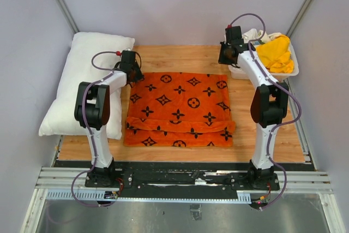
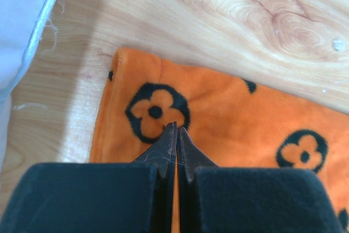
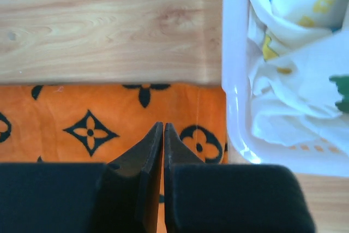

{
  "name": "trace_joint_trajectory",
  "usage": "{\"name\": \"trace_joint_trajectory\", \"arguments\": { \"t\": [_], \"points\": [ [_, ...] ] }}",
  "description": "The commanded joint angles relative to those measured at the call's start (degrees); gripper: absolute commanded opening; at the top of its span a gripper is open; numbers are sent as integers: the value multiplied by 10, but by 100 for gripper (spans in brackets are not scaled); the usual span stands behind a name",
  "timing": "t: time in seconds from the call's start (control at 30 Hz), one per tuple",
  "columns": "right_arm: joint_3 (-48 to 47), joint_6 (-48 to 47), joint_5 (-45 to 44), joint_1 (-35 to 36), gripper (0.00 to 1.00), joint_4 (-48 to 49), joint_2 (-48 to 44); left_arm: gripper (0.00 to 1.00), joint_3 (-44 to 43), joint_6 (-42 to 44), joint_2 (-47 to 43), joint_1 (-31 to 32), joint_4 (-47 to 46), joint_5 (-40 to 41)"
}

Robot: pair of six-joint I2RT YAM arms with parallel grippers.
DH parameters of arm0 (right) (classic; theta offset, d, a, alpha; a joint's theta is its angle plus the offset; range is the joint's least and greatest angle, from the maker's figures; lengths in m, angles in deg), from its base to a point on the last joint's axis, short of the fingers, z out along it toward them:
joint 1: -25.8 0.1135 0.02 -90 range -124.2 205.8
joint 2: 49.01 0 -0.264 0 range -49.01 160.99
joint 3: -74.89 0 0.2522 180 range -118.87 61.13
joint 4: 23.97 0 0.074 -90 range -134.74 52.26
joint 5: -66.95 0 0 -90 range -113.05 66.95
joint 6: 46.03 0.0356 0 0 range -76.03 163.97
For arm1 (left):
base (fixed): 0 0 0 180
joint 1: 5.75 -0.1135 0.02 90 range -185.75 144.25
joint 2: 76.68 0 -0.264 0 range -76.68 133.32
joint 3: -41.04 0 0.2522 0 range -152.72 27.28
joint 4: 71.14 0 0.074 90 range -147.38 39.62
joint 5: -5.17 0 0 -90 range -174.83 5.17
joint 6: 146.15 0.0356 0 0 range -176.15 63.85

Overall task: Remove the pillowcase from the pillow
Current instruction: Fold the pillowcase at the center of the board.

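Observation:
The orange pillowcase [image 1: 179,108] with black flower and circle motifs lies flat on the wooden table, its near edge folded over. It also shows in the left wrist view [image 2: 229,118] and the right wrist view [image 3: 109,118]. The plump white pillow [image 1: 84,85] lies bare at the left, outside the pillowcase; its edge shows in the left wrist view [image 2: 22,20]. My left gripper [image 1: 132,70] [image 2: 176,128] is shut and empty above the pillowcase's far left corner. My right gripper [image 1: 224,55] [image 3: 163,126] is shut and empty above the far right corner.
A white plastic basket [image 1: 238,72] at the back right holds a yellow cloth [image 1: 275,53] and a white floral-print cloth [image 1: 255,35]; its rim [image 3: 232,80] lies just right of my right gripper. Grey walls enclose the table on three sides.

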Motion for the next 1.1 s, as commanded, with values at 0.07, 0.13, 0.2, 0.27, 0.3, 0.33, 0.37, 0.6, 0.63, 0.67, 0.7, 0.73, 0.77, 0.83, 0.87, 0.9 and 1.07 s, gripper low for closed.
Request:
{"name": "trace_joint_trajectory", "arguments": {
  "t": [0.07, 0.13, 0.2, 0.27, 0.3, 0.33, 0.37, 0.6, 0.63, 0.67, 0.7, 0.73, 0.77, 0.83, 0.87, 0.9, 1.07],
  "points": [
    [85, 47, -31, 25, 3, -22, 8, 0, 45, 2, -61, 8, -27, 9],
    [95, 44, -38, 35, 3, -18, 20, 0, 57, 0, -68, 8, -31, 7],
    [96, 39, -51, 45, 3, -16, 36, 0, 63, 0, -70, 8, -33, 4],
    [92, 35, -60, 50, 4, -17, 52, 0, 69, 1, -73, 8, -34, 5],
    [90, 32, -66, 53, 4, -17, 59, 0, 73, 3, -75, 8, -36, 8],
    [89, 30, -73, 54, 4, -18, 65, 0, 76, 4, -77, 8, -37, 8],
    [88, 28, -81, 54, 4, -18, 72, 0, 79, 4, -78, 8, -38, 9],
    [57, 6, -108, 55, 4, -25, 131, 0, 85, 7, -80, 8, -42, 10],
    [48, -1, -108, 55, 4, -25, 142, 0, 85, 8, -79, 8, -41, 11],
    [36, -8, -109, 54, 4, -26, 151, 0, 84, 9, -79, 8, -41, 12],
    [22, -18, -108, 53, 4, -30, 163, 0, 84, 9, -78, 8, -42, 12],
    [3, -26, -102, 51, 4, -34, 177, 0, 84, 9, -76, 8, -41, 12],
    [-18, -36, -94, 49, 4, -40, 190, 0, 83, 9, -75, 8, -42, 10],
    [-64, -55, -68, 40, 4, -54, 215, 0, 81, 7, -70, 9, -42, 3],
    [-87, -63, -57, 36, 4, -59, 227, 0, 80, 6, -67, 9, -43, -2],
    [-107, -69, -49, 31, 4, -63, 236, 0, 79, 4, -64, 10, -44, -4],
    [-187, -100, -15, 16, 6, -76, 267, 0, 46, 2, -23, 15, -32, -4]
  ]
}}
